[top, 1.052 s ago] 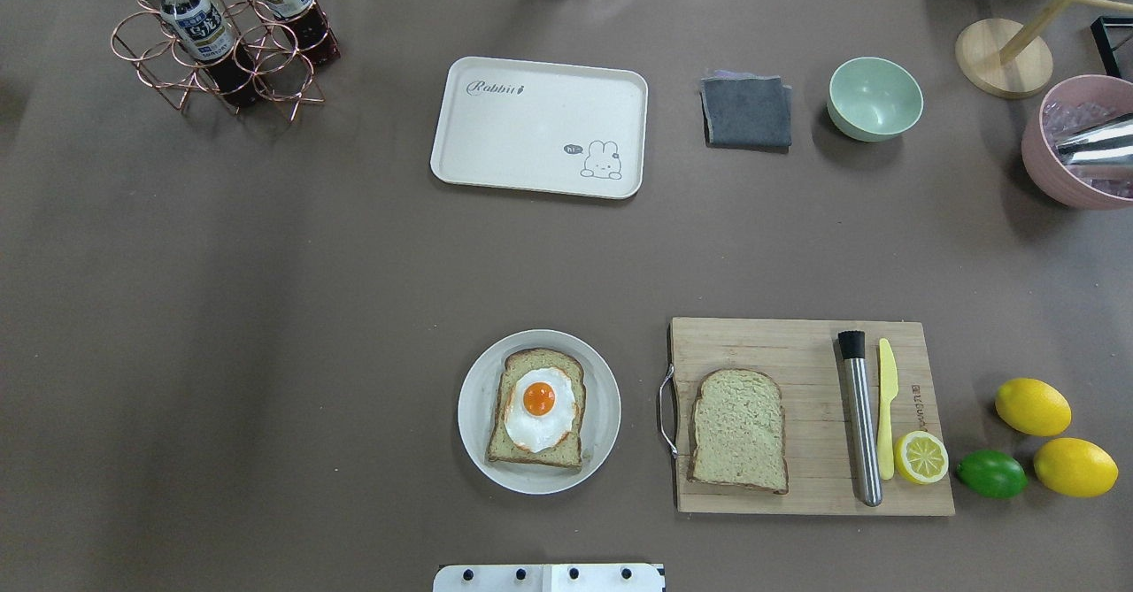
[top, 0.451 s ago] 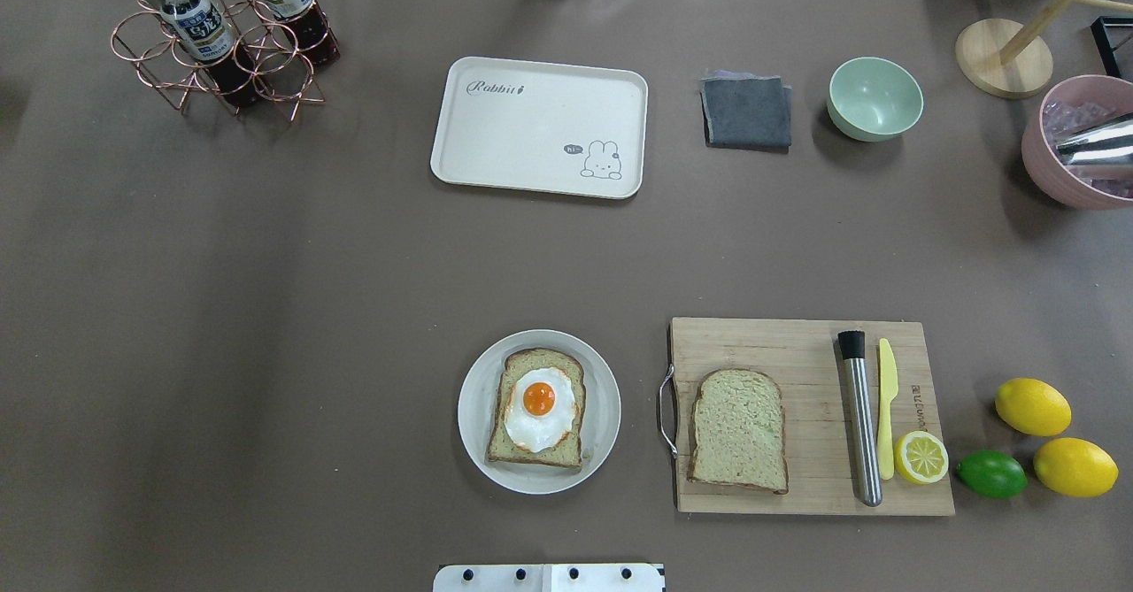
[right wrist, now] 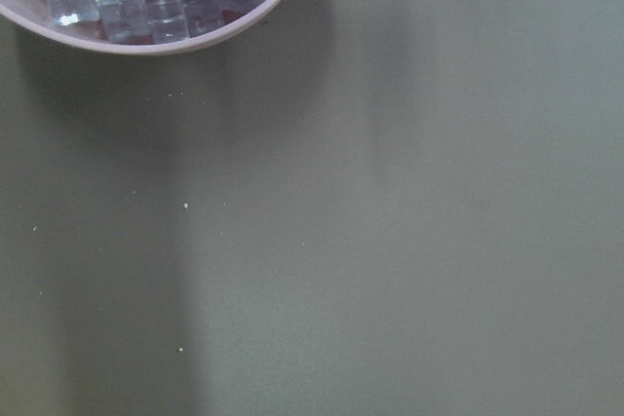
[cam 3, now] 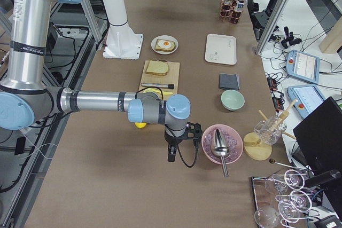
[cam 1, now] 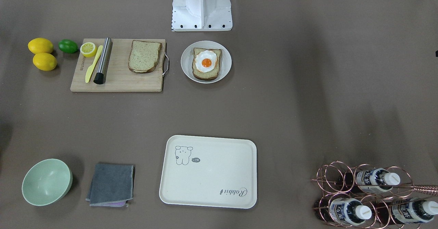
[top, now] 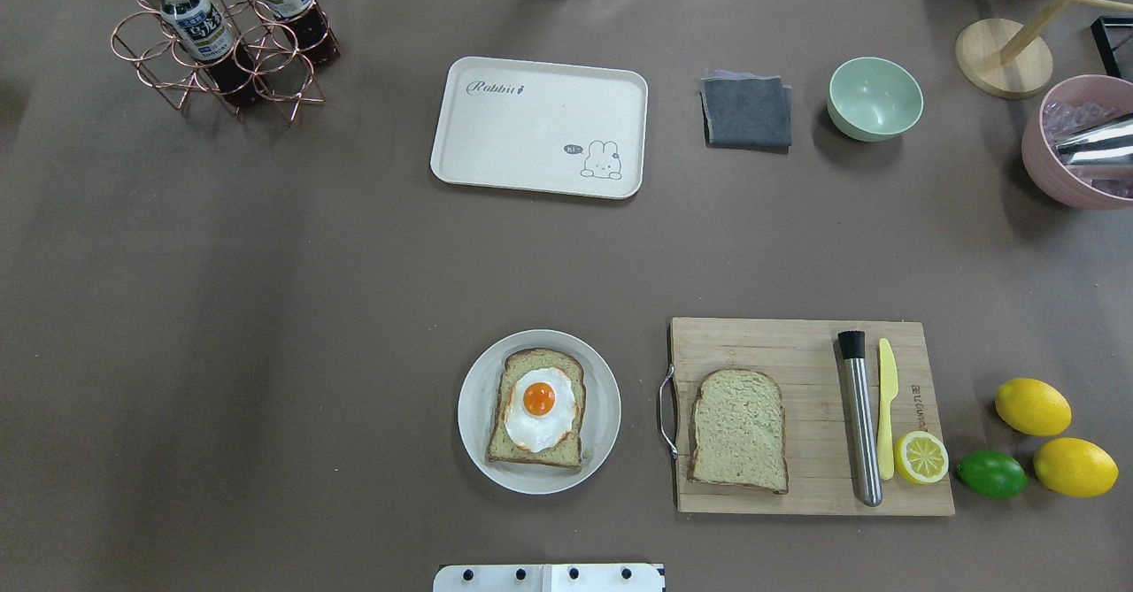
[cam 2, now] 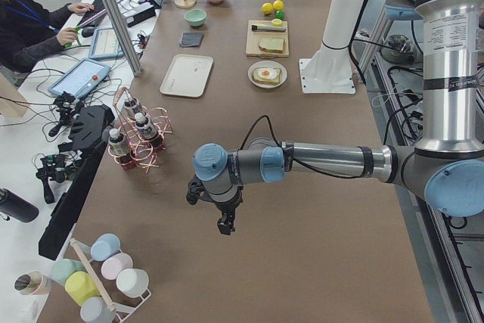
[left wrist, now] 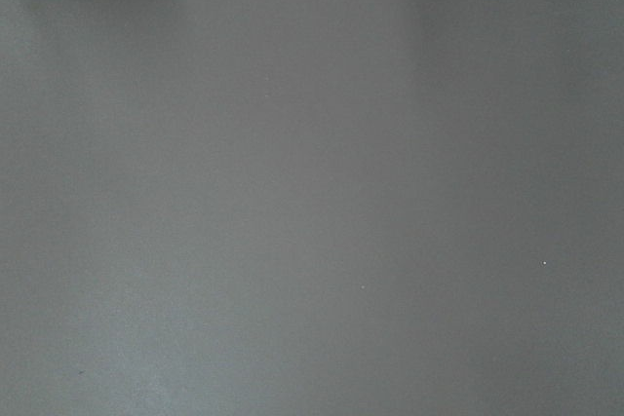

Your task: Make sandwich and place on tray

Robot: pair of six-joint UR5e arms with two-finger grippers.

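Observation:
One bread slice lies on a white plate near the table's front, with a fried egg on top. A second, bare bread slice lies on the wooden cutting board to its right. The cream tray stands empty at the back middle. My left gripper hangs over bare table far out to the left, showing only in the exterior left view. My right gripper hangs far out to the right beside the pink bowl. The right one is open; I cannot tell whether the left is open or shut.
On the board lie a steel muddler, a yellow knife and a lemon half. Two lemons and a lime lie right of it. A grey cloth, a green bowl and a copper bottle rack stand along the back.

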